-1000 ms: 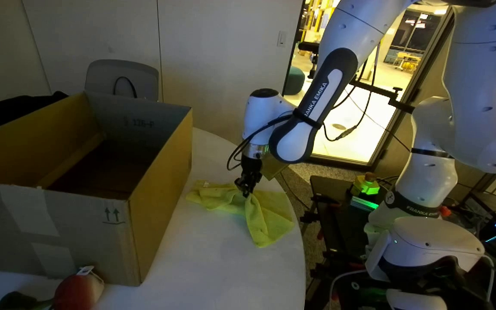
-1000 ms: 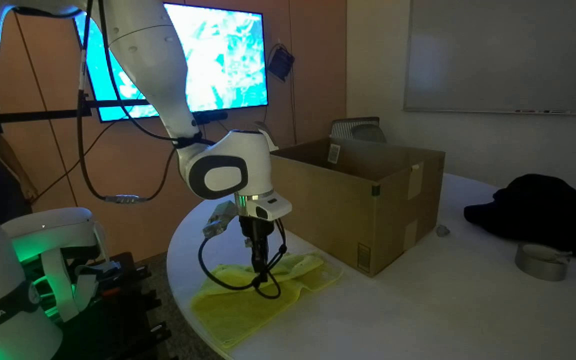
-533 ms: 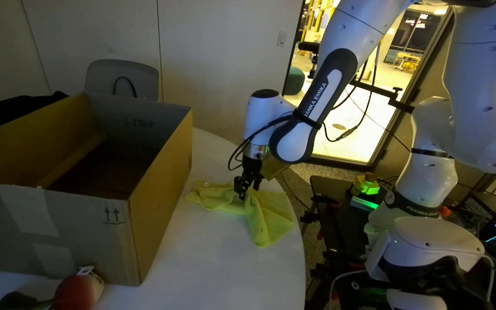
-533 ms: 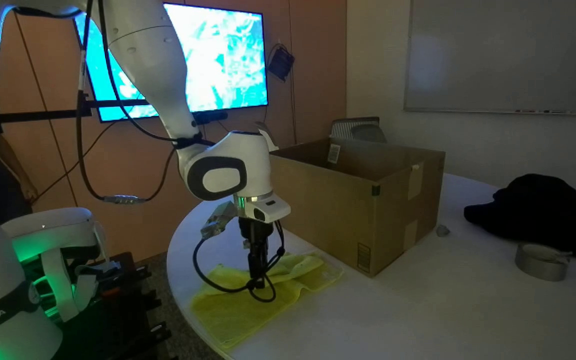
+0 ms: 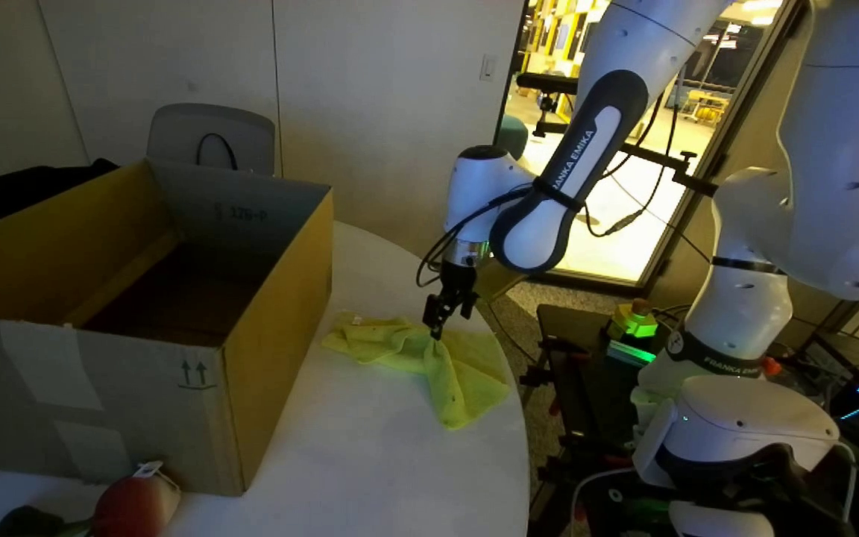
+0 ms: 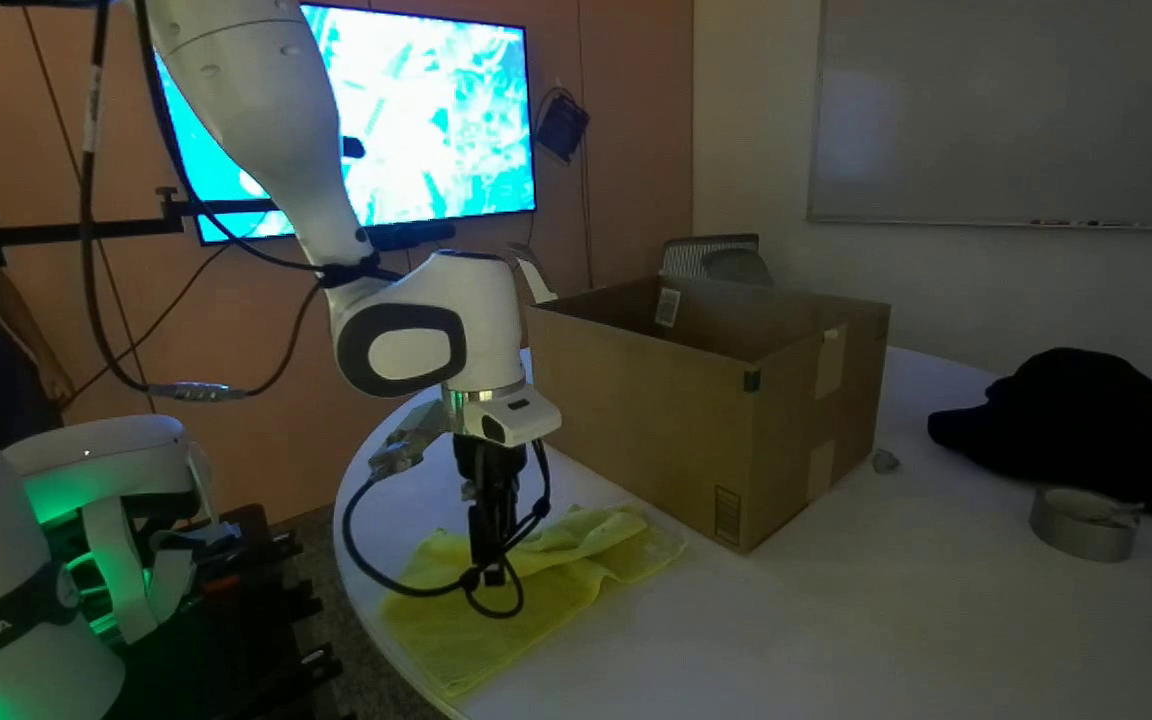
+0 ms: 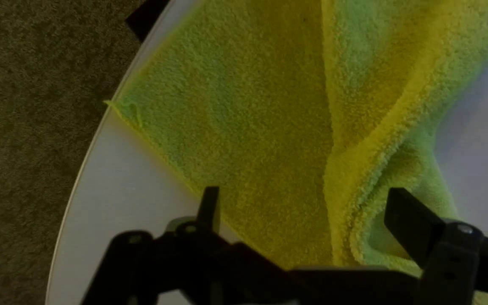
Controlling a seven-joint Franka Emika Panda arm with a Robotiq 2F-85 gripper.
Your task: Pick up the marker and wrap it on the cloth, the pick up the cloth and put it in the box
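Note:
The yellow-green cloth (image 5: 467,380) lies crumpled on the table, with a fold running along it in the wrist view. My gripper (image 7: 304,191) is open above the cloth, its fingers (image 7: 411,224) far apart and nothing gripped between them. In an exterior view, one fingertip of the gripper (image 5: 450,319) sits close over the raised fold; whether it touches cannot be made out. The cardboard box (image 6: 656,420), open at the top, stands beside the cloth. The marker is hidden or out of view.
The round white table (image 5: 385,477) ends just past the cloth on the robot's side. A red and white object (image 5: 135,507) lies by the box. Black fabric (image 6: 1086,430), a tape roll (image 6: 1086,525) and a small grey lump (image 6: 885,461) are on the table too.
The jaws have spread apart and let go of the cloth's fold. Over the last half second the arm has shifted toward the robot's base, while the cloth has stayed on the table.

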